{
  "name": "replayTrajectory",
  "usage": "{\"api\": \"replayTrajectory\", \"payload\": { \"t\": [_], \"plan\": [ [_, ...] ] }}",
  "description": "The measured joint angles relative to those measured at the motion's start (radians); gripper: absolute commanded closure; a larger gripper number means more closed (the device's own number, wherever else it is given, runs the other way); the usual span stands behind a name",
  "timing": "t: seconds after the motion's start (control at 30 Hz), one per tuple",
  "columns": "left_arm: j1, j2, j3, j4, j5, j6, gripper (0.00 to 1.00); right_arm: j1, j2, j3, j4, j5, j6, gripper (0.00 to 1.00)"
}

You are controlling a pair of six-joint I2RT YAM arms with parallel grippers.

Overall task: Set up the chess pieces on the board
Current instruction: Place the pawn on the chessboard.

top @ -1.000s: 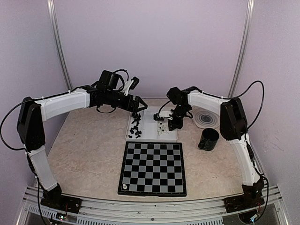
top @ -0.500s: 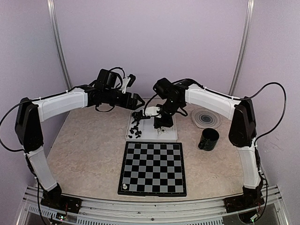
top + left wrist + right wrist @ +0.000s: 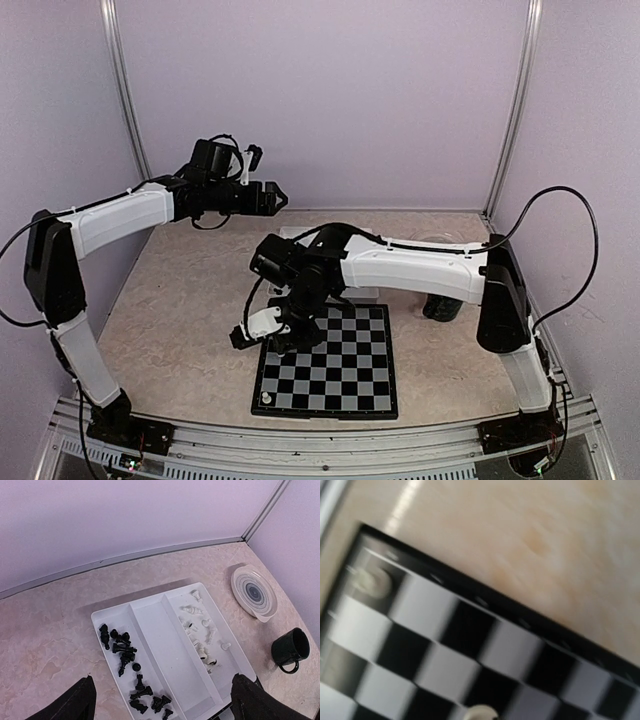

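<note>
On the marbled table (image 3: 170, 320), near the middle: the board (image 3: 340, 375), lying flat. Stretched low over its left edge from the right side: right gripper (image 3: 250, 333), pinched together; impossible to tell whether anything sits between the tips, with its own camera view blurred. Raised high at back left: left gripper (image 3: 278, 197), fingers (image 3: 82, 702) spread wide, gripping and touching nothing, above the tray (image 3: 165, 645). In the tray's left bin: black pieces (image 3: 125, 652), jumbled. In its right bin: white pieces (image 3: 202, 652). Right of the tray, well apart: striped plate (image 3: 254, 592) and dark mug (image 3: 289, 649). On the board's near-left corner square: one white piece (image 3: 266, 398).
</note>
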Motion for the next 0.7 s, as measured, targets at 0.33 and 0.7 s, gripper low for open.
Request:
{"api": "replayTrajectory", "payload": {
  "t": [0.33,0.7],
  "plan": [
    [0.0,-0.023,0.0,0.0,0.001,-0.016,0.07,0.051,0.053,0.001,0.007,-0.002,0.013,1.0],
    [0.001,-0.023,0.0,-0.002,0.0,-0.02,0.07,0.08,0.101,0.02,0.015,-0.003,0.017,1.0]
  ]
}}
